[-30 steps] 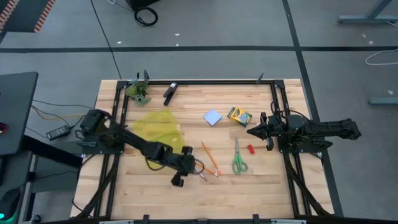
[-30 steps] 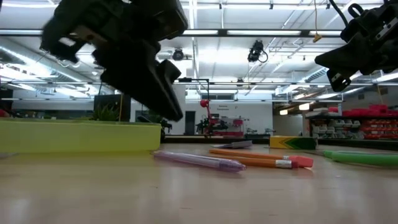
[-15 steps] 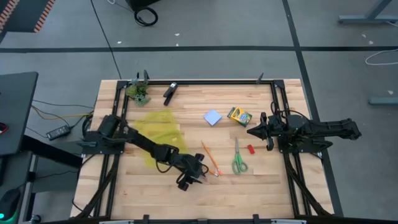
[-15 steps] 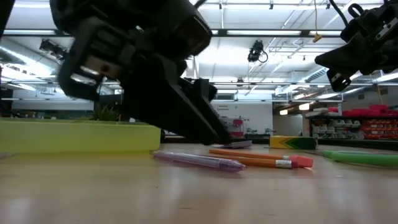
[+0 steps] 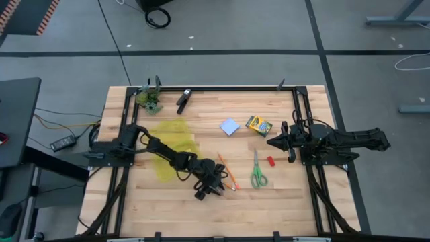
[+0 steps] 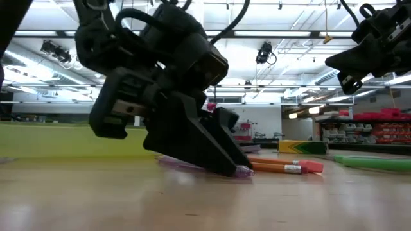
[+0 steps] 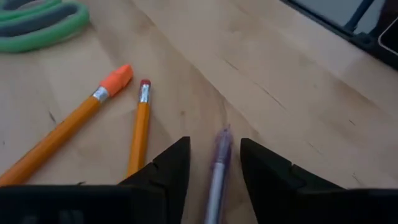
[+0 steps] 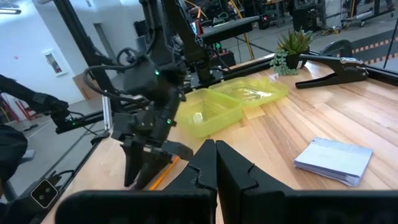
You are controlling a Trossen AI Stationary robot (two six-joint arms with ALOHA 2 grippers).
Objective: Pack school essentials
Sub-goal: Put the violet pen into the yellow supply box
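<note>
My left gripper (image 5: 213,186) is open and low over the table's middle near side. Its fingers (image 7: 174,163) stand on either side of the pinkish pen (image 7: 217,177), which lies flat on the wood. Two orange pencils (image 7: 139,128) lie just beside it, and the green-handled scissors (image 5: 259,172) lie farther right. The red eraser (image 5: 271,161), crayon box (image 5: 258,125) and pale blue note pad (image 5: 230,127) lie apart on the table. My right gripper (image 5: 271,142) is shut and waits in the air at the table's right.
A translucent yellow-green case (image 5: 176,141) lies open left of centre, partly under my left arm. A black clip-like tool (image 5: 183,99) and a small green plant (image 5: 150,99) sit near the far edge. A black frame rail (image 5: 235,89) borders the table.
My left gripper has moved toward the table's right and come down, tipping its fingers to the table until they straddle the pinkish pen. The pen and pencils have stayed where they were.
</note>
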